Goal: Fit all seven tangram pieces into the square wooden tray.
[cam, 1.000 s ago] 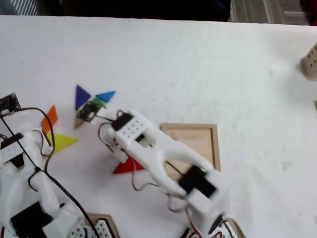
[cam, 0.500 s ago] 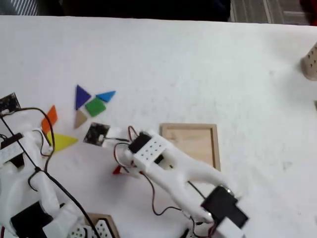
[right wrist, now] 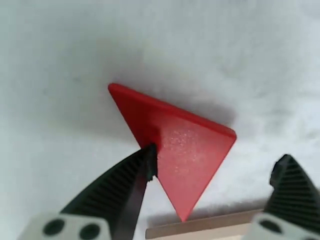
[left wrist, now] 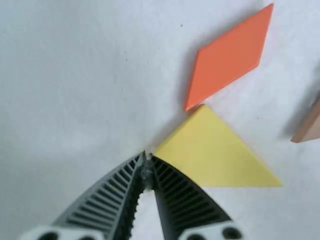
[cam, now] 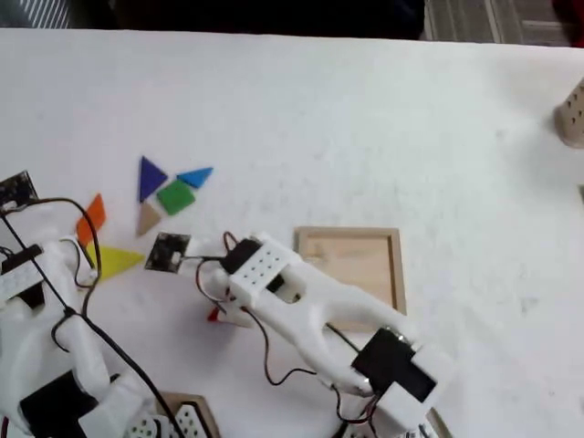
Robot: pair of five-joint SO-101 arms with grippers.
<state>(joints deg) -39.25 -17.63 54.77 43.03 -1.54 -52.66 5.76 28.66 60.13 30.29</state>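
Red triangle (right wrist: pixel 180 145), at 9 o'clock of wooden tray (cam: pixel 347 233), now sits inside open right gripper (right wrist: pixel 217 162) after arm retracts; grasp pending.

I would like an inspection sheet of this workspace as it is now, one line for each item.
surface: white table, no spill seen.
job's things: wooden tray, visible part bare, partly under the right arm; red triangle beside its rim; yellow triangle, orange parallelogram, purple triangle, blue triangle, green square and tan triangle loose on the table.
clutter: perforated cone at the high view's right edge.
grippers: left gripper shut, empty, at the yellow triangle's corner; right gripper open at the red triangle.
cables: wires loose along the right arm; black cable over the left arm.
surroundings: dark area beyond the table's far edge.
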